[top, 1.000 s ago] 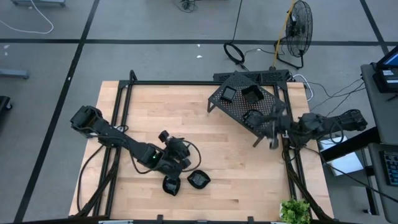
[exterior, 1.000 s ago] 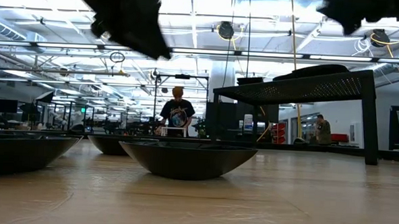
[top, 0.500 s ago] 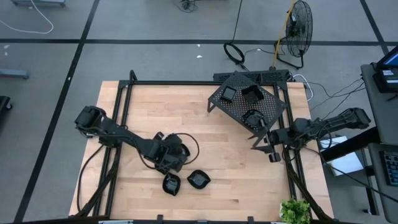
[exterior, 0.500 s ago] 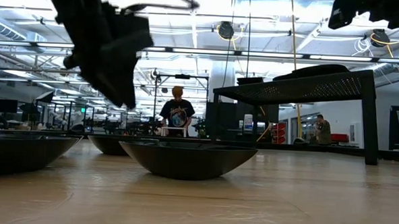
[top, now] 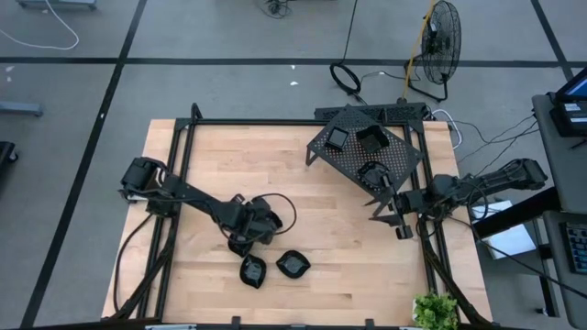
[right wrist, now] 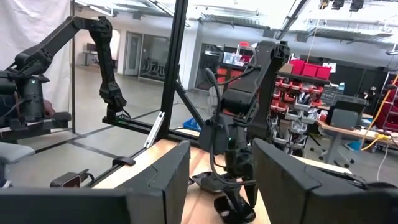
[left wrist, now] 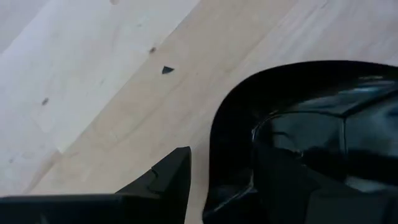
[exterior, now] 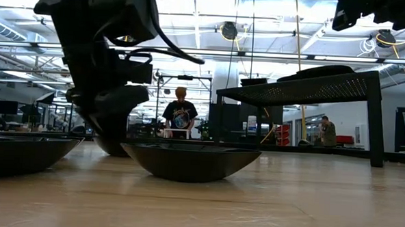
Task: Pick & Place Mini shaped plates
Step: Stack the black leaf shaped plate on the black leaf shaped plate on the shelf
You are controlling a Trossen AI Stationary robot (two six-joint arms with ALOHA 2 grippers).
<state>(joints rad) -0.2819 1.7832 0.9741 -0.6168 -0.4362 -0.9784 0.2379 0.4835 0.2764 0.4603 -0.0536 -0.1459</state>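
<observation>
my left gripper (top: 246,246) hangs low over the table (top: 321,284), fingers parted around the rim of a black mini plate (left wrist: 311,124), one finger inside it. another plate (top: 293,265) lies just beside. my right gripper (top: 396,218) waits spread and empty by the perforated rack (top: 399,163), which carries more plates (top: 338,138).

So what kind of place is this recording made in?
Probably a robotics lab or workshop hall: another robot arm on a frame nearby, red parts bins on shelving, and a person at benches under an open industrial ceiling.
</observation>
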